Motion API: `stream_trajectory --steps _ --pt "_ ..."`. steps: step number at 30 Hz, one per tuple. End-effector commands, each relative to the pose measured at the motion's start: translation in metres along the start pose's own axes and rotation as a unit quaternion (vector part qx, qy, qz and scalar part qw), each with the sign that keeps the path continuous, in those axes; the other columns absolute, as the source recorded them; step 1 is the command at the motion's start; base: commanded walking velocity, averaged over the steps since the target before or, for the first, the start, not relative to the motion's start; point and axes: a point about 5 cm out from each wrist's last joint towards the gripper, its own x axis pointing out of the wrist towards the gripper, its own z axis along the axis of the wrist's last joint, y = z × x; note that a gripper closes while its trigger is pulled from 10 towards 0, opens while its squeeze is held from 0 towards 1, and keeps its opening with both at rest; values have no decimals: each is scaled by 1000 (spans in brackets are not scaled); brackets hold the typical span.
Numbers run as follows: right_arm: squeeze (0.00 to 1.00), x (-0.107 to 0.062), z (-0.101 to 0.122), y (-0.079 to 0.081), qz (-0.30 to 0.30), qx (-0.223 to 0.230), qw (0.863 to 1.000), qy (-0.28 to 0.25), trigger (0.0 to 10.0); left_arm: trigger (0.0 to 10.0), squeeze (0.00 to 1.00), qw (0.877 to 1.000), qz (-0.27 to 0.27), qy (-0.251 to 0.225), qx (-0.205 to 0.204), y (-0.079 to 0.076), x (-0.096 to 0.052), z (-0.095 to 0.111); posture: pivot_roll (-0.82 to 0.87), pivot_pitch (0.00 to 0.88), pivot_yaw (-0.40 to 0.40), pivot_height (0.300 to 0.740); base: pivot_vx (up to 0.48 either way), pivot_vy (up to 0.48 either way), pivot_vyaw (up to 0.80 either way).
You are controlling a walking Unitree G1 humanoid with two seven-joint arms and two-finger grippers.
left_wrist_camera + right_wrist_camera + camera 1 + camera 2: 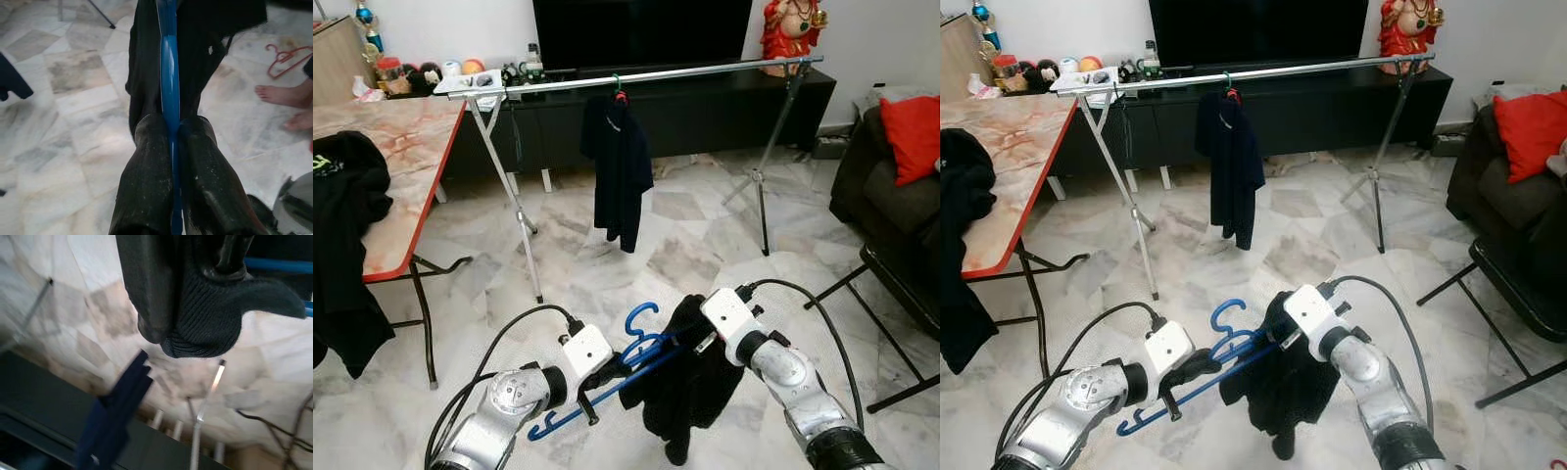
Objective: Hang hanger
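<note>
Low in front of me, a blue plastic hanger (641, 328) lies tilted between my two grippers, with a black garment (690, 392) draped over its right end. My left gripper (607, 374) is shut on the hanger's bar; in the left wrist view the blue hanger (169, 73) runs straight out between the two black fingers (146, 171). At the top edge of the garment my right gripper (693, 338) is shut on the cloth, and its wrist view shows ribbed black fabric (205, 318) pinched there. Farther ahead stands the silver clothes rail (705, 70), with one dark shirt (619, 166) hanging on it.
A marble-topped table (411, 157) with black clothes (342, 196) stands at my left. A dark sofa with a red cushion (911, 127) and a black metal frame (901, 284) are on the right. Behind the rail is a TV cabinet (705, 108). A person's bare feet (283, 95) and a red hanger (283, 56) are on the floor.
</note>
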Motion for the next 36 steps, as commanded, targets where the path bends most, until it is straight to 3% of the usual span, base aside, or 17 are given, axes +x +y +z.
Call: stream_trajectory --steps 1,6,8,10,16,24,27,30,36 --pt "0 2 5 -8 -24 13 1000 -5 10000 10000 0 1000 9 4 9 5 0 1 70 44 14 740 0 0 0" --pt "0 1 8 -4 -19 32 999 -19 10000 10000 0 1000 27 -2 11 9 0 3 68 45 15 740 0 0 0" --pt "0 2 10 -4 -31 33 999 -21 10000 10000 0 999 40 -5 19 11 1 4 64 46 15 740 0 0 0" --pt "0 4 6 -9 -91 46 995 6 10000 10000 0 998 58 -16 21 14 4 8 64 46 15 740 0 0 0" --pt "0 6 5 -8 -108 56 992 16 10000 10000 0 998 54 -24 17 13 5 11 67 46 14 740 0 0 0" --pt "0 11 14 6 -67 63 996 -7 10000 10000 0 999 41 -27 8 9 5 10 66 47 12 740 0 0 0" --pt "0 13 15 13 -45 98 994 -6 10000 10000 0 999 33 -27 6 7 6 10 66 47 12 740 0 0 0" --pt "0 14 19 24 7 164 986 -17 10000 10000 0 999 27 -27 4 5 6 10 66 47 12 740 0 0 0" --pt "0 10 19 29 59 215 975 -22 10000 10000 0 999 24 -30 1 4 7 10 67 47 12 740 0 0 0"
